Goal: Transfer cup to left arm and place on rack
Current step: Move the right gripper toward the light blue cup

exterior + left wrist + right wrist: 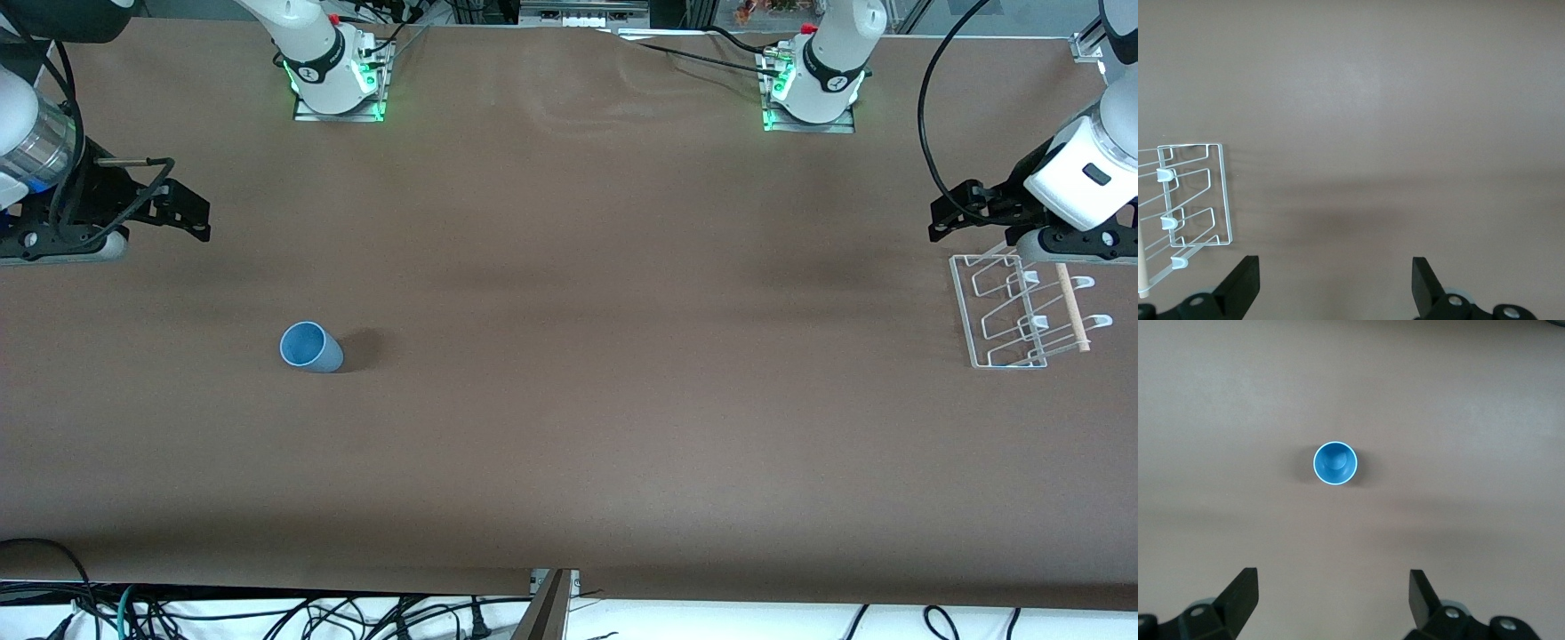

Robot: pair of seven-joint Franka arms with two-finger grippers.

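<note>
Cup (310,347) stands upright, mouth up, on the brown counter (569,427) toward the right arm's end, well apart from the rack (1013,311) at the left arm's end, with wide bare counter between them. Right hand (182,213) hangs high over the counter near the cup, fingers spread wide, holding nothing. Left hand (956,213) hangs just beside the rack, likewise spread and empty.

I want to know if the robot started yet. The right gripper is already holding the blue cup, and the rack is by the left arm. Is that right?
Not quite. The right gripper is open and holds nothing; the cup stands alone on the table, as the front view shows. The rack is indeed by the left arm.
</note>
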